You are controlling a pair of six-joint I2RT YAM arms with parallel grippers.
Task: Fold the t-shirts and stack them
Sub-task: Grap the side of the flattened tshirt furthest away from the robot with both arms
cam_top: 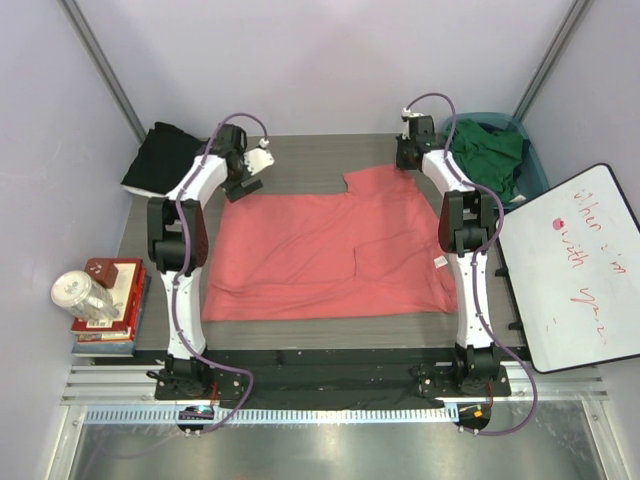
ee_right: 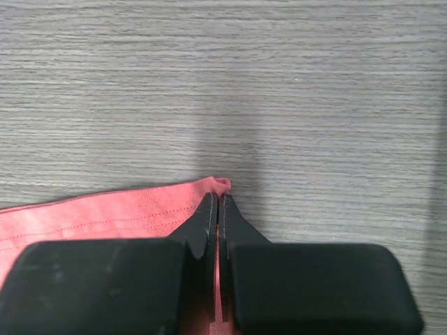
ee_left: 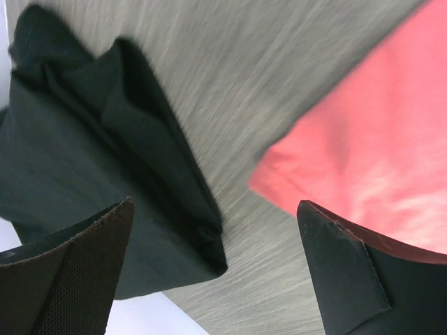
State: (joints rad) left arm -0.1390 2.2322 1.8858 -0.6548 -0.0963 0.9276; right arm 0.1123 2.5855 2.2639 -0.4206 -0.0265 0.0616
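Grey wood-grain worktop [cam_top: 310, 160], matte, with fine streaks running left to right; pale lilac walls on three sides.

Coral-pink t-shirt [cam_top: 320, 250]: spread flat over the middle of the worktop, reaching from the left arm to the right arm. The cloth is soft and matte, with shallow creases near the near edge. Its outline is roughly rectangular, with a stepped notch along the far edge. A small white tag [cam_top: 438, 262] sits by its right edge. The right wrist view shows a stitched hem along the shirt's edge.

Black t-shirt [cam_top: 160, 160]: folded into a thick pad at the far left corner, partly overhanging the edge. It lies apart from the pink shirt, with bare worktop between them.

Dark green t-shirt [cam_top: 490, 150]: crumpled in a teal plastic basket [cam_top: 538, 172] beyond the far right corner.

Left gripper [cam_top: 245, 185]: jaws spread wide, holding nothing. It hangs above the far left corner of the pink shirt. The inner face of one finger pad looks finely textured.

Right gripper [ee_right: 218, 209]: jaws pressed together, pinching the hem at the pink shirt's far right corner. A small nub of cloth pokes out past the tips.

Off the worktop: a whiteboard [cam_top: 580, 270] with red scribbles on the right, and a stack of books [cam_top: 110, 320] with a clear jar [cam_top: 85, 297] on the left.
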